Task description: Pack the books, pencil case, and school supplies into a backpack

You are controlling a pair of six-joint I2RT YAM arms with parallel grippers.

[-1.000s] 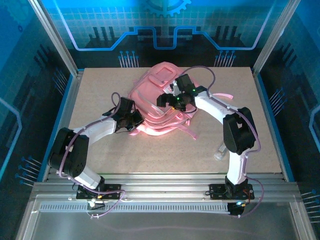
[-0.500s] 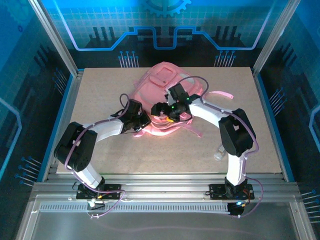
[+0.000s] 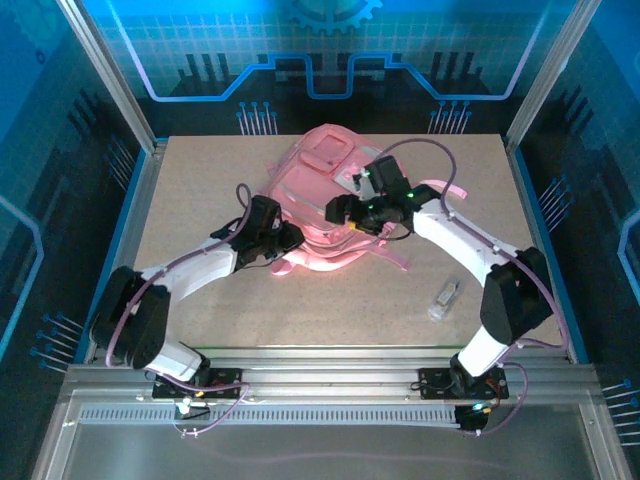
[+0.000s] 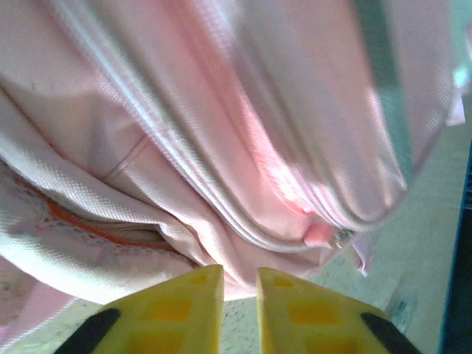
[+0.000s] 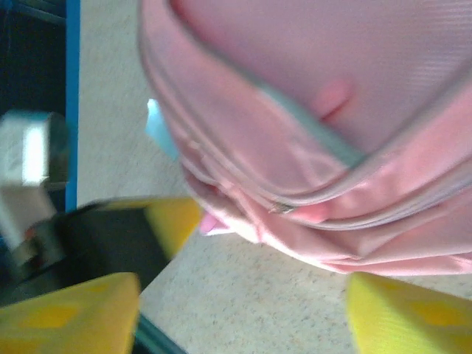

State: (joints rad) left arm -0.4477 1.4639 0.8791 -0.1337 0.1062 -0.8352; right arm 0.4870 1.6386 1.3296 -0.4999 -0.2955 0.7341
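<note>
The pink backpack [image 3: 318, 190] lies in the middle of the table with its zippered edge toward me. My left gripper [image 3: 289, 241] sits at its near left edge. In the left wrist view its yellow tips [image 4: 240, 295] stand a narrow gap apart with bare table between them, just short of the fabric and a pink zipper pull [image 4: 321, 235]. My right gripper [image 3: 343, 212] hovers over the near edge, open wide with nothing between its fingers [image 5: 243, 317]. A small clear oblong supply [image 3: 445, 298] lies at the right. A light-blue bit [image 5: 158, 125] shows beside the backpack. The books and pencil case are hidden.
Pink straps [image 3: 440, 188] trail off the backpack to the right and to the front [image 3: 392, 258]. The left gripper's yellow finger [image 5: 174, 218] and dark body sit close to my right gripper. Metal frame posts and blue walls ring the table [image 3: 200, 310].
The left jaws were shut and have parted slightly. The right arm swung its elbow out to the right and pulled its gripper back up and right, its jaws narrowing somewhat.
</note>
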